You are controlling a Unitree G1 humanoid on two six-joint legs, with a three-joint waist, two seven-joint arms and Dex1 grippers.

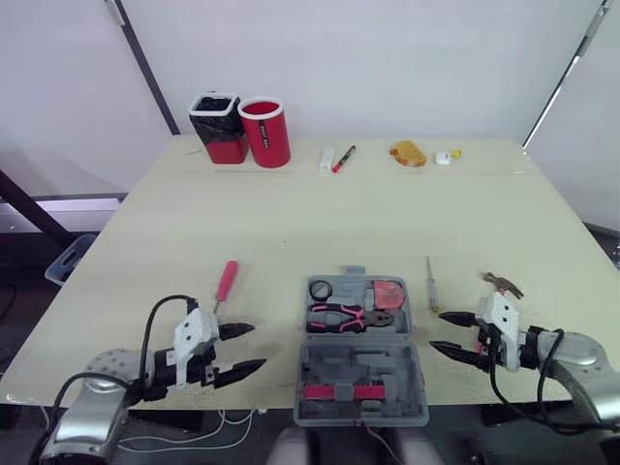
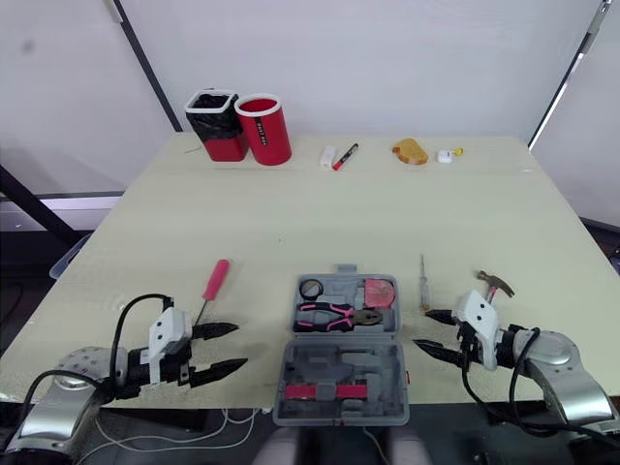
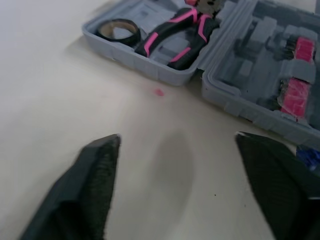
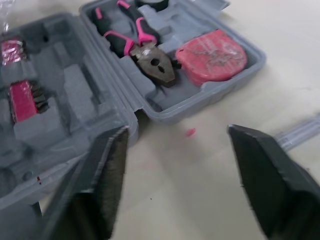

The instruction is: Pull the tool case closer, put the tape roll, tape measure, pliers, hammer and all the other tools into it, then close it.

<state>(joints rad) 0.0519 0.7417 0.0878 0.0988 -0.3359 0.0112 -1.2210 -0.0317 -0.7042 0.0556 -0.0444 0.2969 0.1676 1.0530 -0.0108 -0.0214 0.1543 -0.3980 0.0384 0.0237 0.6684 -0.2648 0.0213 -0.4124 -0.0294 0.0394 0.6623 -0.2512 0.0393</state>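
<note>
Both end effectors, left [image 1: 258,347] and right [image 1: 436,330], sit released either side of the open tool case [image 1: 358,373] at the worktop's [image 1: 291,213] near edge. The hammer [image 1: 504,284] beside your right one is likely rigid and head-heavy; grip its handle near the head.

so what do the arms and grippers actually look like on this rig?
Both alike: left gripper and right gripper each have two black, tapered, pointed fingers with textured inner faces, on a white boxy wrist block. Forearms are rounded silver-grey shells. Black cables loop from wrist to forearm.
</note>
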